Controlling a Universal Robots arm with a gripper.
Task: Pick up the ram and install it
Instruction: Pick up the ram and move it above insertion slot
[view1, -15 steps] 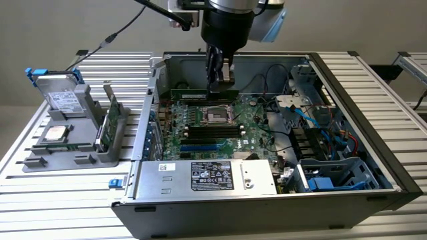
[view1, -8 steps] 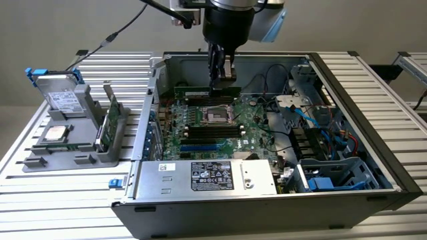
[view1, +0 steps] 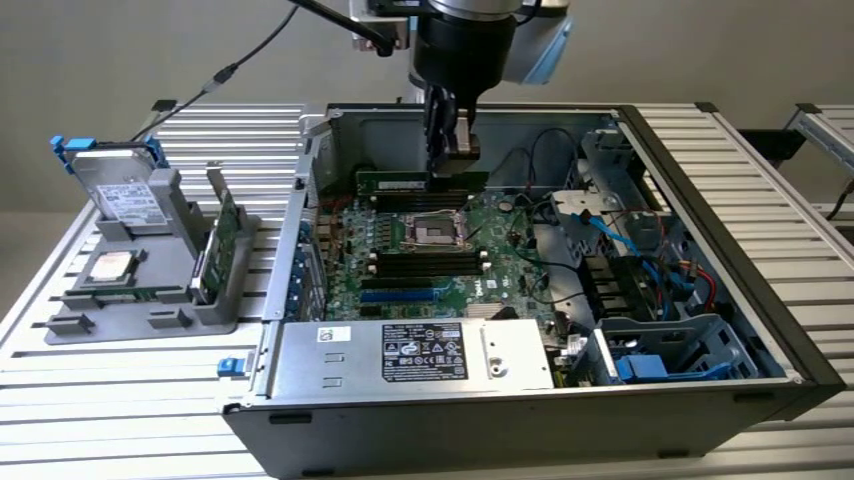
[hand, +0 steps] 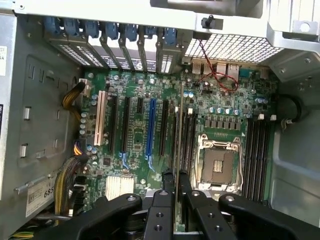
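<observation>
While the gripper (view1: 451, 150) pinches the ram (view1: 400, 182) between its two fingers, we see the stick well above the motherboard (view1: 427, 275), over the slots (hand: 190, 135) just in front of the socket (view1: 434, 230) in the exterior view. Its lower edge does not touch a slot yet.

To do this step well, we judge that the ram must be exactly parallel to its slot and upright. The push should go straight down and equally on both ends, so that nothing bends.

The ram stands on its edge. Its long axis goes from the exterior view's left to its right, along the black slots. In the wrist view the ram (hand: 179, 130) appears as a thin line between the fingers (hand: 166, 192), beside the socket (hand: 220, 167).
</observation>
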